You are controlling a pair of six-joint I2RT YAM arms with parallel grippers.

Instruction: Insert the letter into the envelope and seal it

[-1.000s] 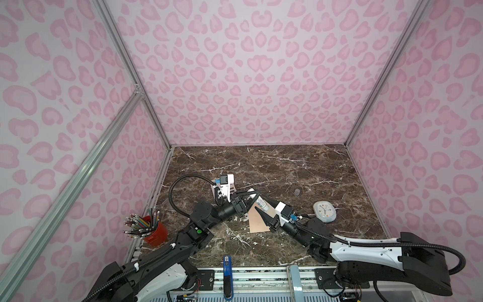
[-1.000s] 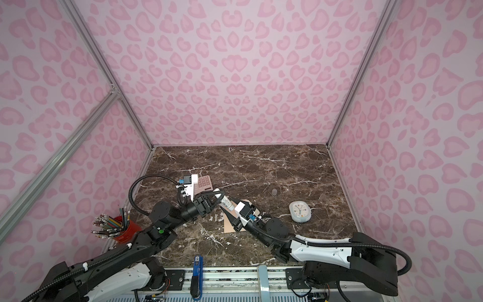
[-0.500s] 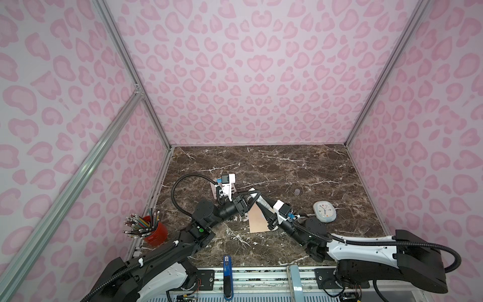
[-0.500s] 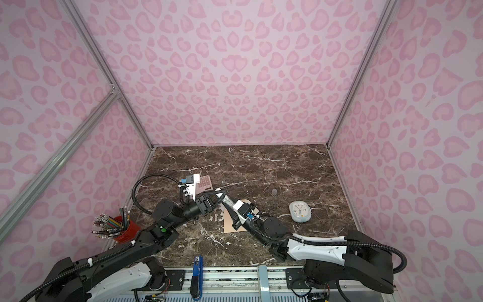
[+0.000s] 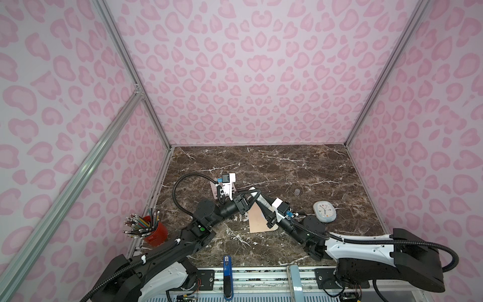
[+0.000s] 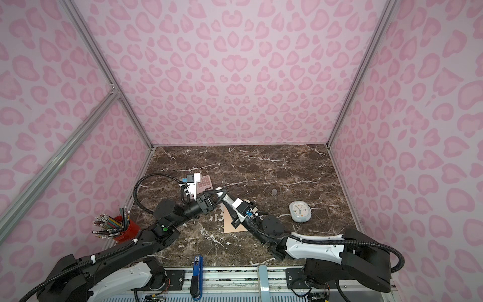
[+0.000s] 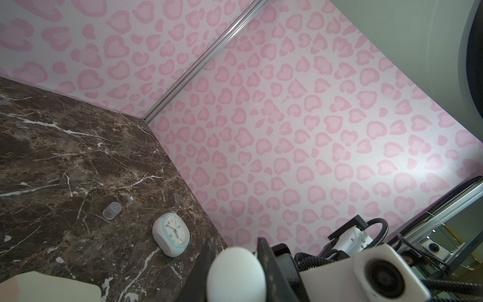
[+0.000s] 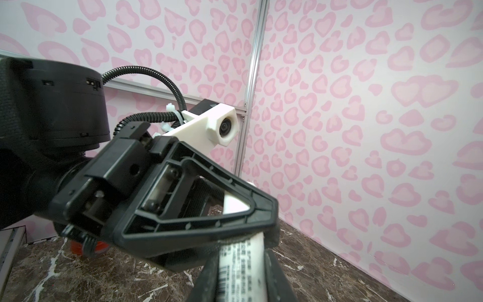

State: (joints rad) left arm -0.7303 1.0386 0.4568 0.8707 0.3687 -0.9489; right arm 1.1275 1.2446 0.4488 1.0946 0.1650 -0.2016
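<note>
L fingers [image 7: 269,266] clamped on glue stick [image 5: 261,201] white end, R fingers [image 8: 281,285] clamped on its labelled body, near envelope [image 5: 257,222] on tabletop [image 5: 300,167].

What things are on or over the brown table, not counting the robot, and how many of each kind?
envelope: 1
pink calculator: 1
clock: 1
clear cap: 1
red cup of pencils: 1
white tube: 1
Total: 6
</note>
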